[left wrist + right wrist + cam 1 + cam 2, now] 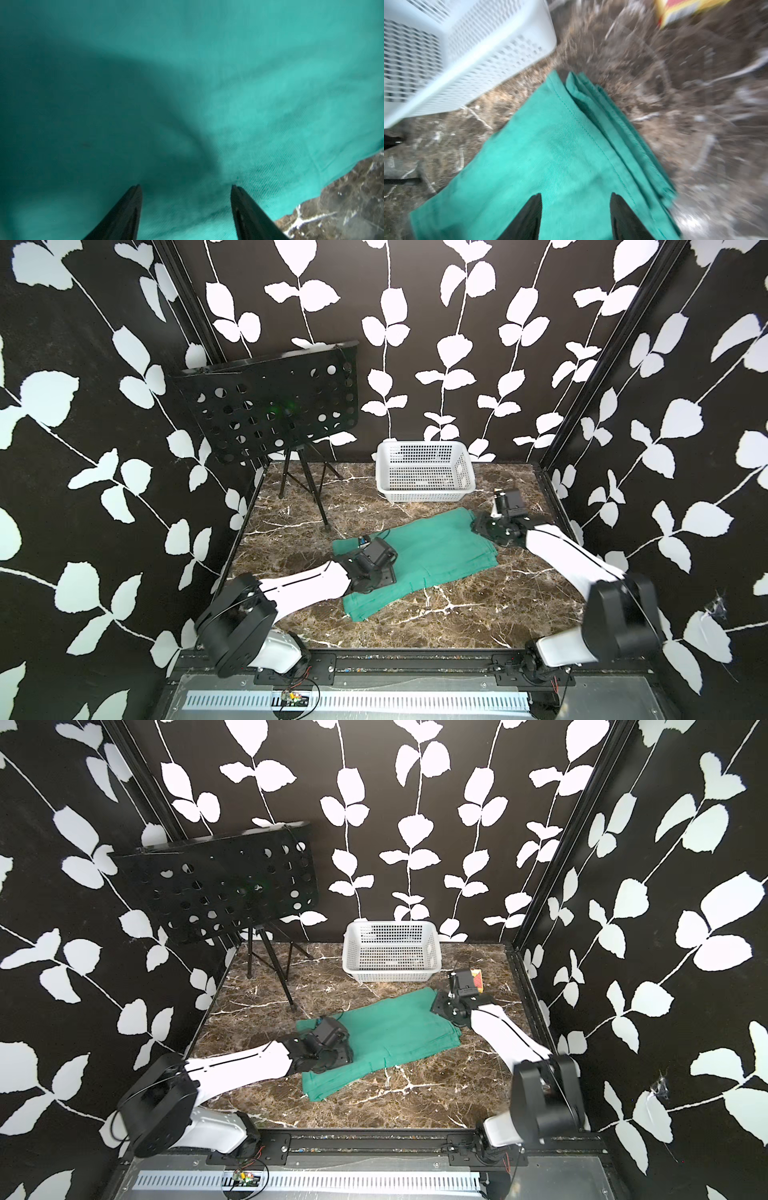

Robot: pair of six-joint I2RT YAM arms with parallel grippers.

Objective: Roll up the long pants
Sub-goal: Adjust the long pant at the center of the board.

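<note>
Long pants (432,556), folded flat at centre frame on the marble tabletop (457,614) in both top views. The cloth looks soft, light and limp, with layers apt to slide; best taken at one stacked end. Left gripper (186,187) and right gripper (576,195): jaws apart over cloth, holding nothing.

White arm links (303,587), bulky black joints (237,626)

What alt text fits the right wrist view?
The right gripper, jaws open, hangs over the folded teal-green long pants, stacked hems showing, on the marble table. A white basket stands near the cloth's corner; the picture is blurred.
</note>
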